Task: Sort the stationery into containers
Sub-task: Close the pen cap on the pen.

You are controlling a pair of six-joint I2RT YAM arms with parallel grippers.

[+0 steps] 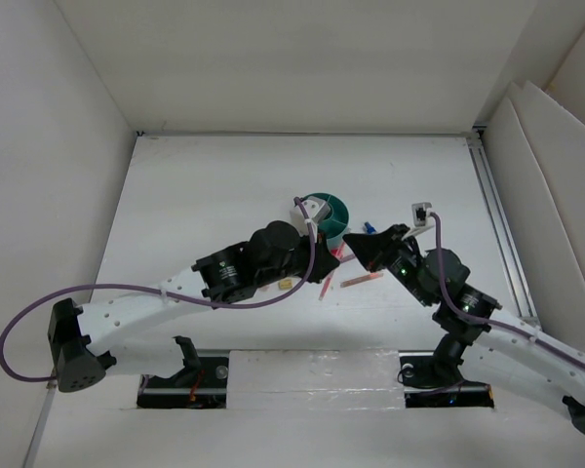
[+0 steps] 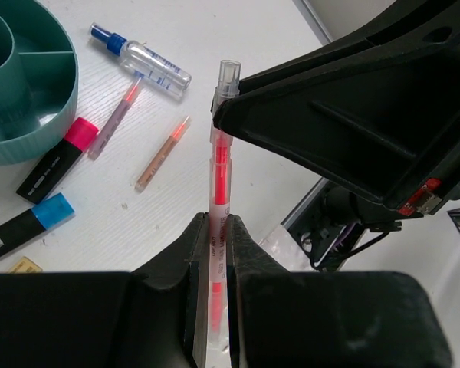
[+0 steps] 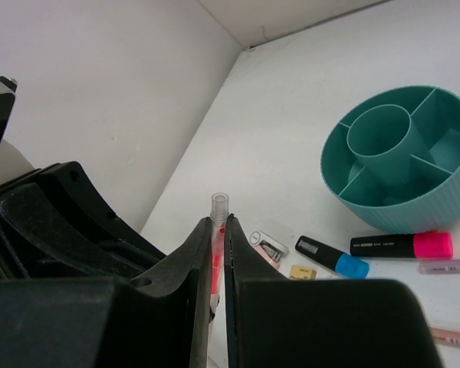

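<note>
Pen (image 2: 221, 161) sat pinched in my left gripper (image 2: 216, 222) and my right gripper (image 3: 218, 226) alike, seemingly a handover, so one needed to release next.

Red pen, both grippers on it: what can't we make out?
Top external: red pen covered only at the left gripper's fingertips.
Left wrist: its lower end is lost between the fingers at the bottom edge.
Right wrist: fingers hide most below the clear tip.

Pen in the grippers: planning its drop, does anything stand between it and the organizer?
Nothing upright. The pink marker and blue marker lie flat beside the organizer, under that path. The right gripper clamps the pen alongside the left gripper.
</note>
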